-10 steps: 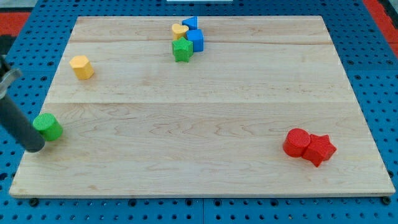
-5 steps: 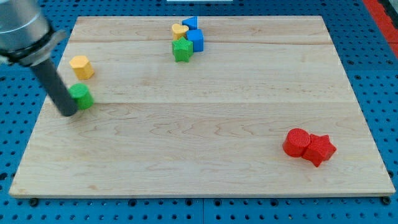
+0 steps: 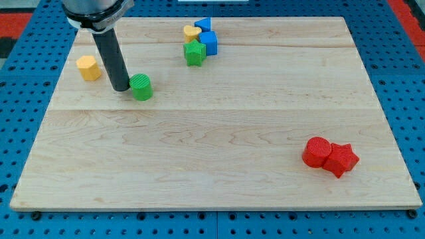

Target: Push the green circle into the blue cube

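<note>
The green circle (image 3: 141, 87) is a short green cylinder in the upper left part of the wooden board. My tip (image 3: 121, 87) touches its left side. The blue cube (image 3: 208, 43) sits near the view's top centre, in a tight cluster with a second blue block (image 3: 203, 25) above it, a yellow heart-shaped block (image 3: 192, 32) and a green star-shaped block (image 3: 194, 54). The green star lies to the lower left of the blue cube, between it and the green circle.
A yellow hexagonal block (image 3: 87, 68) sits left of my rod. A red cylinder (image 3: 317, 152) and a red star-shaped block (image 3: 341, 159) touch each other at the lower right. The board (image 3: 219, 126) lies on a blue pegboard table.
My tip has swept from the board's left edge up and to the right, pushing the green circle with it past the yellow block toward the cluster at the top.
</note>
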Controlling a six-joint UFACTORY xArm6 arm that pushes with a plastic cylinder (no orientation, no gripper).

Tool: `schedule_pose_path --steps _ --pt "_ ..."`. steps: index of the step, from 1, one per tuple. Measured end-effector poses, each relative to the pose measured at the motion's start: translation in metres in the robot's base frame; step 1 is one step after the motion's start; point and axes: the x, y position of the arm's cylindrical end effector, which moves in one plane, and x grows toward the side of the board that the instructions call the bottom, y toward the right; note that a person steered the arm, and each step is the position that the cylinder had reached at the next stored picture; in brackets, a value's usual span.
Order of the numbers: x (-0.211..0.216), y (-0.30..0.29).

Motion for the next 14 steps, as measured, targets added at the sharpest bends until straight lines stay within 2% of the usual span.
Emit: schedule_pose_path --steps 1,3,4,5,6,7,9,11,12,13,14 --pt "0.005 0.013" --pt "-0.008 0.109" --pt "-0.006 0.090" --pt "0.025 0.076" --pt "0.073 0.081" --pt "0.062 0.130" --pt "-0.018 0.147" --pt "-0.030 0.176" --pt "-0.082 0.170" --pt "-0.066 0.175" --pt "-0.018 0.160"
